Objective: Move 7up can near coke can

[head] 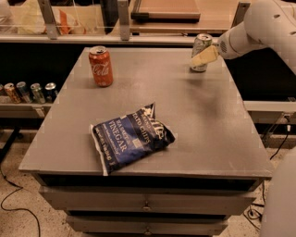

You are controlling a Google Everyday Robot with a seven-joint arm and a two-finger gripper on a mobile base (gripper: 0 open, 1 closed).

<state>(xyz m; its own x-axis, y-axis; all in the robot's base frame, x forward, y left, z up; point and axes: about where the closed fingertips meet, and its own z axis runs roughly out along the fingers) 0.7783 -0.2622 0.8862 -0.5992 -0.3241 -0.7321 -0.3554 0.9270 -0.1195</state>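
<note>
The 7up can point(200, 46), silvery with green markings, stands upright at the far right of the grey table point(203, 120). The coke can point(101, 66), red with white script, stands upright at the far left of the table, well apart from it. My gripper point(202, 56) reaches in from the right on a white arm and is at the 7up can, with one pale finger point(204, 57) lying across the can's front. The can's middle is hidden by the gripper.
A blue bag of vinegar chips point(130, 137) lies near the table's front middle. Several small cans point(27, 91) stand in a row on a low shelf to the left. A counter with a wooden board point(166, 9) runs behind the table.
</note>
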